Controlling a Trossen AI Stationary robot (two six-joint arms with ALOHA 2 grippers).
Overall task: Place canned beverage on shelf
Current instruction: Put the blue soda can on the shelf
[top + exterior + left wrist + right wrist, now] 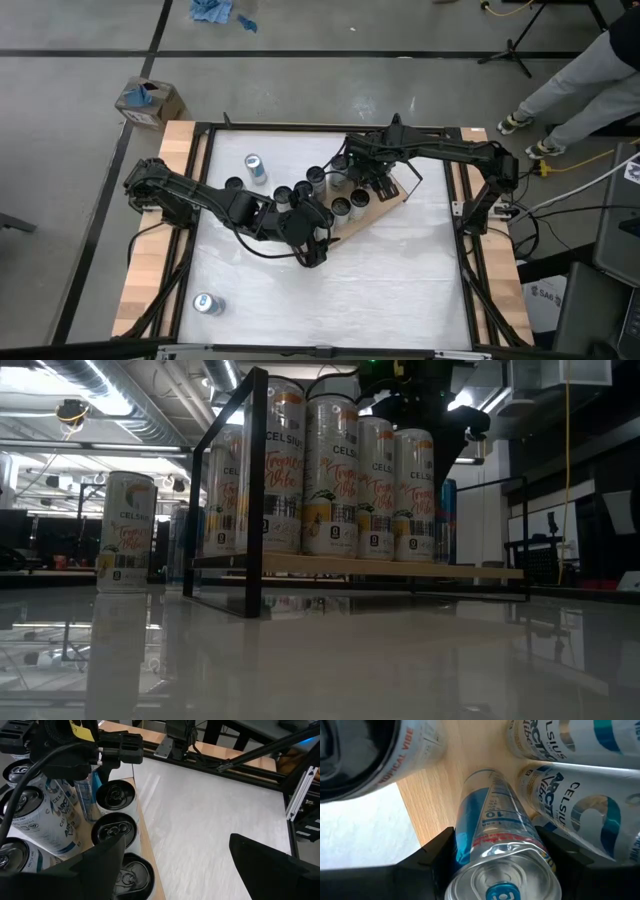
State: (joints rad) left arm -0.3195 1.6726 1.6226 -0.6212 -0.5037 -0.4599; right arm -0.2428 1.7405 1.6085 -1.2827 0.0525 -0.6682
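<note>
The shelf, a light wood board in a black frame, stands slantwise at mid-table with several tall cans upright on it. My right gripper reaches down among them, shut on a slim blue-and-silver can, which also shows in the left wrist view and behind the row in the low view. My left gripper hangs open over the shelf's near edge, touching nothing. My right gripper pinches the blue can's upper wall just under its rim, one finger on each side, coming from above and pointing down. The can stands upright over the wood board; I cannot tell whether its bottom rests on it.
Loose cans stand on the white table at the far left and near left; one shows left of the shelf. More dark-topped cans stand beside the board. A person's legs are beyond the far right corner.
</note>
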